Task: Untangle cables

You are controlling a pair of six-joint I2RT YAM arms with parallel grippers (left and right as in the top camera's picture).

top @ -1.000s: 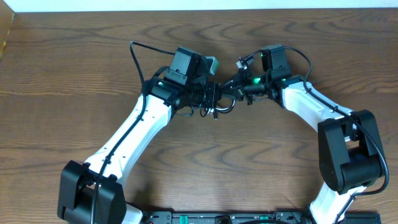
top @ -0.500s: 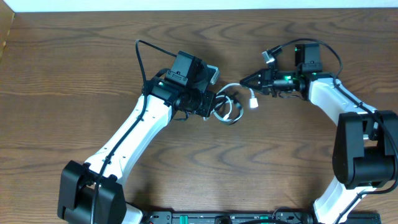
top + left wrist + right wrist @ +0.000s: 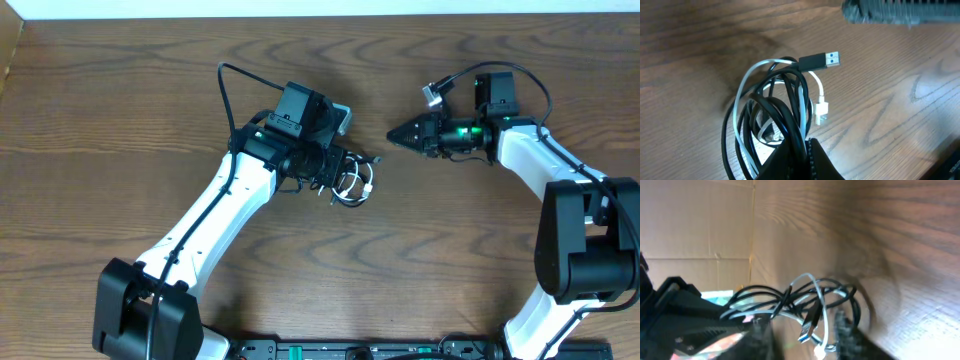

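Although only its tip shows at the bottom edge of the left wrist view, the left claw (image 3: 338,172) is plainly clamped shut on the tangled bundle of thin black and white cables (image 3: 352,183), with the strands pinched together where they run into its dark fingers. Seen from overhead, the bundle is just right of that claw, near the middle of the brown wood-grain table (image 3: 120,120), and its loops fan out away from the claw toward the right arm. From the left wrist camera the loops form a rough oval whose long axis runs from the claw up and away, leaning a little to the left in that view. At the far end a black USB plug with a silver metal tip (image 3: 820,60) juts out sideways. It points right in that view, nearly level, across the oval's long axis. Below it a small white plug (image 3: 821,111) hangs on its white cord, tip pointing down; whether it touches the wood I cannot tell. The right claw (image 3: 393,135) is near the bundle but not touching it, aimed left toward it — its own blurred view shows the two fingers partly apart with nothing gripped between them.
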